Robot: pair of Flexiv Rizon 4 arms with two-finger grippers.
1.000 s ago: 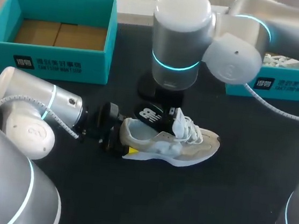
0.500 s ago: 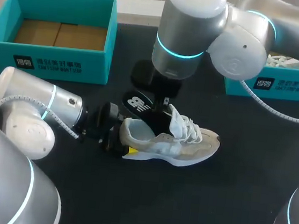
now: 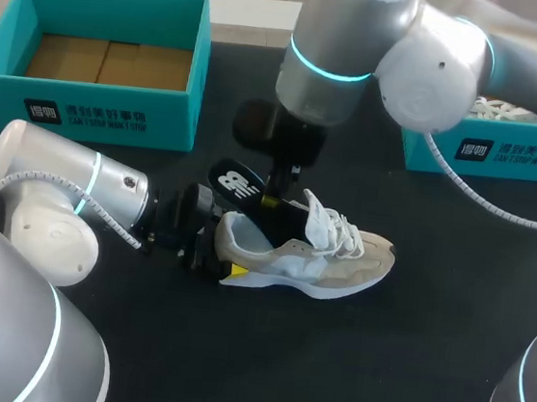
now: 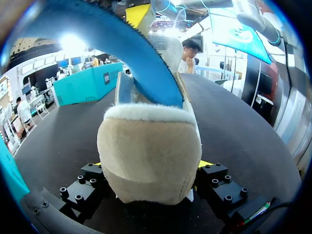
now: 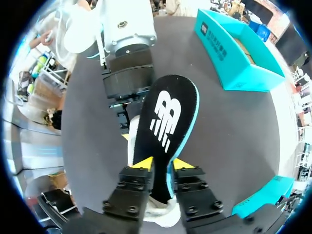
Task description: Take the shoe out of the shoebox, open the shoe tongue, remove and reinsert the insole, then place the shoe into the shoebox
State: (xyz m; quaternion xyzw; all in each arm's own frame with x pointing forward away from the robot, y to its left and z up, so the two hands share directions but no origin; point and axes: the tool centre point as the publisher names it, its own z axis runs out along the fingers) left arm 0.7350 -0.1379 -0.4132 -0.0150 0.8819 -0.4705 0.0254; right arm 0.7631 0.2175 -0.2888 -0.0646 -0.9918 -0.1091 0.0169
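Note:
The beige and white shoe (image 3: 335,259) stands upright on the black table, toe to the right. My left gripper (image 3: 213,258) is shut on its heel (image 4: 148,156), a finger on each side. The black insole (image 3: 234,186) with a white logo sticks up and to the left out of the shoe's opening. My right gripper (image 3: 270,201) is above the opening, shut on the insole's lower end (image 5: 163,161). Seen from the left wrist, the insole's blue underside (image 4: 117,44) arches over the heel. The white tongue and laces (image 3: 329,225) stand up.
An open teal shoebox (image 3: 105,105) with a brown cardboard floor stands at the back left. A second teal box (image 3: 507,155) at the back right holds another white shoe (image 3: 502,109). My right arm's wrist (image 3: 429,69) hangs above the table's middle.
My right arm has risen and drawn the insole up and to the left, further out of the shoe. The left gripper and the shoe have not moved.

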